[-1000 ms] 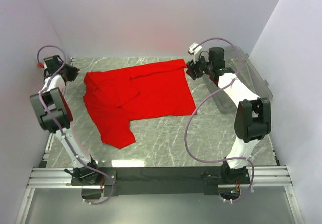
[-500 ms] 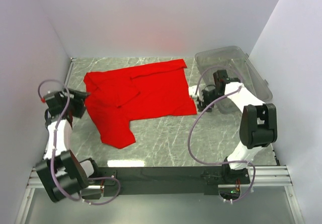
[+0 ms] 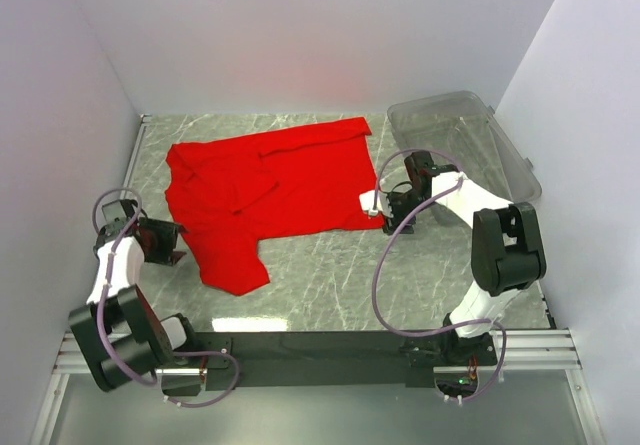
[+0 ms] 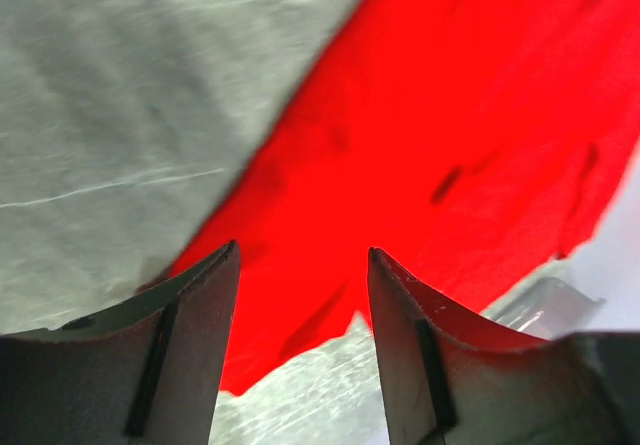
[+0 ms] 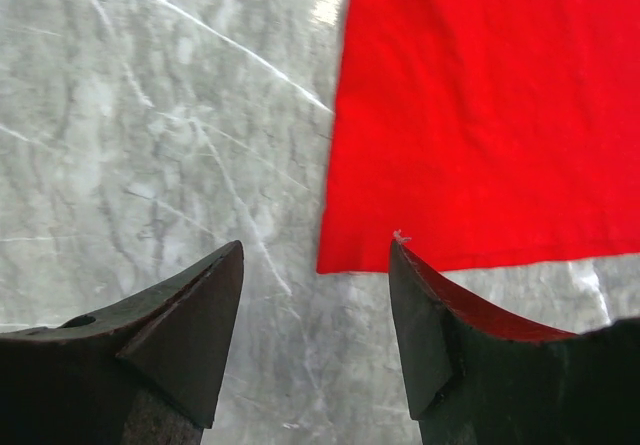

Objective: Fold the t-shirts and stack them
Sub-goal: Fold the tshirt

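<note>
T-shirt (image 3: 270, 190): spread on counter (image 3: 330, 275), partly rumpled.
Left fingers (image 3: 172, 243): parted, empty, just beside left hem.
Right fingers (image 3: 388, 213): parted, empty, at near right corner.

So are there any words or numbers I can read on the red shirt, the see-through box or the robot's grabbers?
None can be read. The plain bright red cloth t-shirt has no print, the clear plastic bin shows no label, and no writing shows on the left gripper or the right gripper.
</note>
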`<state>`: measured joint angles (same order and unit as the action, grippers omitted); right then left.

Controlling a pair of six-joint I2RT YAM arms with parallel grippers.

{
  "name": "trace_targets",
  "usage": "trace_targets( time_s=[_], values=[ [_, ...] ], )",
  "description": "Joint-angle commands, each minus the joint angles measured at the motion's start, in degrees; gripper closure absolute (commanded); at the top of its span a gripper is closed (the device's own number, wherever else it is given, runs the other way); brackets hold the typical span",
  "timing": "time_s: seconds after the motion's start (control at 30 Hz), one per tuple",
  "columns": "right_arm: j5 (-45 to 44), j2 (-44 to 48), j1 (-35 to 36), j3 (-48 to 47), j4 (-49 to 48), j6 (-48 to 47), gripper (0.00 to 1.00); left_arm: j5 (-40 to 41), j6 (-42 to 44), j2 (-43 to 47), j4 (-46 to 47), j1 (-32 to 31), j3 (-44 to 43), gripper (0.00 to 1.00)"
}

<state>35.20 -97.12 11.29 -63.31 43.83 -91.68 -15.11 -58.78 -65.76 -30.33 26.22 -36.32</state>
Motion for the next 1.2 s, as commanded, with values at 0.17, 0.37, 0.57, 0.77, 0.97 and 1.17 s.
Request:
trace_targets(
  time_s=[0.17,0.37,0.57,0.77,0.97,1.17],
  values=[
    [-1.01,0.09,-0.22,-0.59,-3.84,2.74,0.34,1.14,3.24,-3.94,-3.95,0.24,-1.48,0.39],
    [-2.94,-1.05,1.63,-0.94,-6.03,3.96,0.35,0.87,2.97,-6.49,-1.93,0.24,-0.07,0.40],
    [-3.47,-2.98,1.98,-2.61,-6.48,5.02,0.36,0.70,4.55,-11.40,0.53,0.15,-1.39,0.44],
    [-3.56,-3.51,1.90,-3.14,-6.92,5.63,0.36,-0.62,6.22,-14.75,0.10,-0.46,-3.06,0.49],
    [-3.47,-3.95,1.98,-3.84,-7.01,6.60,0.37,0.88,7.28,-15.71,3.24,-0.73,-3.41,0.49],
    [-3.47,-4.13,1.98,-4.19,-6.75,5.90,0.37,-0.97,9.39,-23.45,6.15,-0.82,-5.08,0.67]
  ],
)
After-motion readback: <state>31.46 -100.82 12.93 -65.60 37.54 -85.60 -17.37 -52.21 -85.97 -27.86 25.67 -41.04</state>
